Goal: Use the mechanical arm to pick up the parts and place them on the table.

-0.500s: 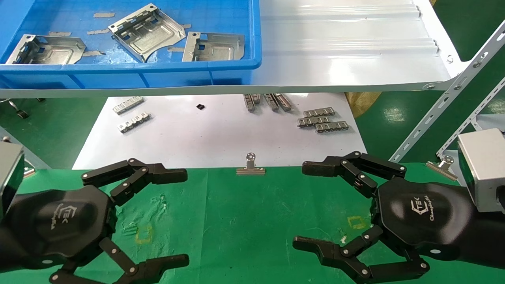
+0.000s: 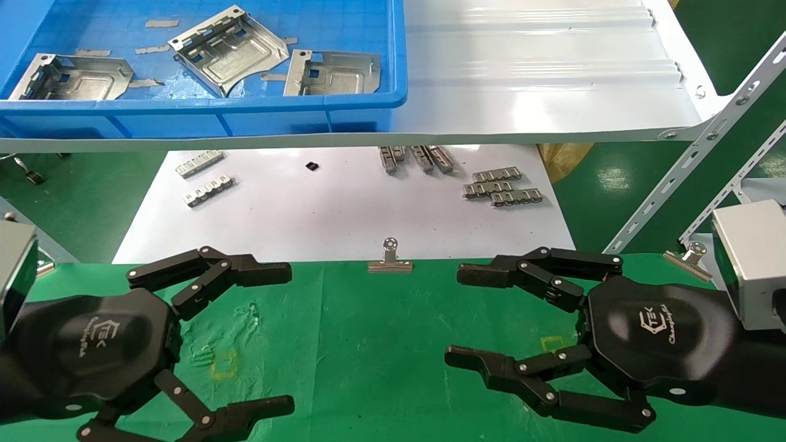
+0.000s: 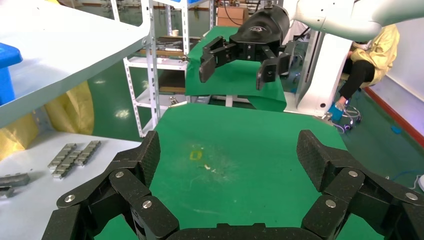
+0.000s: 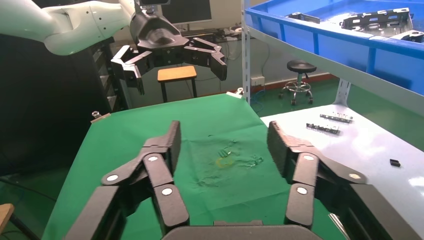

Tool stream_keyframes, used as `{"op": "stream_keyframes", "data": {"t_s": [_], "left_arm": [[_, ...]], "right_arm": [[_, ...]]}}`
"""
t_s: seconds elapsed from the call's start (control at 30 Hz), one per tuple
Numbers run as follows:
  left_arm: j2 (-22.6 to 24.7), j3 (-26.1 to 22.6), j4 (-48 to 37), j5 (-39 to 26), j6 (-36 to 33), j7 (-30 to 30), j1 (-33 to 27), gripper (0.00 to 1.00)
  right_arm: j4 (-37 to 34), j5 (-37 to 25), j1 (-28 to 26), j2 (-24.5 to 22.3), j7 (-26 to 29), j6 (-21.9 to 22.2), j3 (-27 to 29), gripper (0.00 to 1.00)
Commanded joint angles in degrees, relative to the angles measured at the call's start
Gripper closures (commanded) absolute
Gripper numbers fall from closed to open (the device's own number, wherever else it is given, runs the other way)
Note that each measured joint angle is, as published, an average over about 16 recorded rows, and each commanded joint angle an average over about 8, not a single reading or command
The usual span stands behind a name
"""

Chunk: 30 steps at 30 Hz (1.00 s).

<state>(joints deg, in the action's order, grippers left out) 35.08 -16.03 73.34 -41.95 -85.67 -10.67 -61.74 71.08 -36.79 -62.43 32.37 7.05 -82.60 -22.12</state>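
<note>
My left hand [image 2: 202, 341] hovers over the near left of the green table [image 2: 374, 344], fingers [image 2: 245, 270] spread wide and holding nothing; its lowest fingers are cut off by the edge of the head view. My right hand [image 2: 516, 331] hovers over the near right of the same table, its fingers [image 2: 491, 275] likewise apart and empty, with the wrist box only partly in view at the far right. In the left wrist view my own left fingers [image 3: 140, 165] frame the cloth, and the right hand [image 3: 240, 55] shows farther off; in the right wrist view the left hand [image 4: 170, 55] appears beyond my right fingers [image 4: 165, 150].

The parts, three stamped metal plates [image 2: 230, 49], lie in the blue bin [image 2: 245, 116] on the white shelf [image 2: 540, 73], well apart from both hands. The leftmost plate [image 2: 70, 77] is partly hidden by the bin's front wall, as is the lower edge of the rightmost plate [image 2: 331, 72].

Below the shelf, a white sheet [image 2: 344, 215] carries small toothed strips [image 2: 503, 187]; one cluster [image 2: 414, 156] is half concealed under the shelf edge. A small dark object [image 2: 312, 166] on the sheet is too small to identify. A binder clip [image 2: 390, 258] sits at the seam between sheet and cloth.
</note>
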Motion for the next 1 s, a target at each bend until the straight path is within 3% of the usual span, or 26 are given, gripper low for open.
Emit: {"op": "stream_keyframes", "data": {"t_s": [0.03, 0.3, 0.43, 0.6, 0.77, 1.0], "left_arm": [[0.0, 0.0, 0.0, 0.0, 0.0, 0.0, 0.0, 0.0], [0.0, 0.1, 0.1, 0.0, 0.1, 0.0, -0.3, 0.0], [0.9, 0.1, -0.6, -0.5, 1.0, -1.3, -4.3, 0.0], [4.5, -1.7, -5.9, -4.5, 2.0, -4.5, -16.7, 0.0], [10.9, -5.5, -19.7, -13.1, 3.6, -4.2, -32.2, 0.0], [20.9, -10.1, -43.4, -26.4, 16.5, 1.2, -48.0, 0.0]], "right_arm": [[0.0, 0.0, 0.0, 0.0, 0.0, 0.0, 0.0, 1.0], [0.0, 0.0, 0.0, 0.0, 0.0, 0.0, 0.0, 1.0], [0.0, 0.0, 0.0, 0.0, 0.0, 0.0, 0.0, 1.0], [0.0, 0.0, 0.0, 0.0, 0.0, 0.0, 0.0, 1.0], [0.0, 0.0, 0.0, 0.0, 0.0, 0.0, 0.0, 1.0], [0.0, 0.0, 0.0, 0.0, 0.0, 0.0, 0.0, 1.0]]}}
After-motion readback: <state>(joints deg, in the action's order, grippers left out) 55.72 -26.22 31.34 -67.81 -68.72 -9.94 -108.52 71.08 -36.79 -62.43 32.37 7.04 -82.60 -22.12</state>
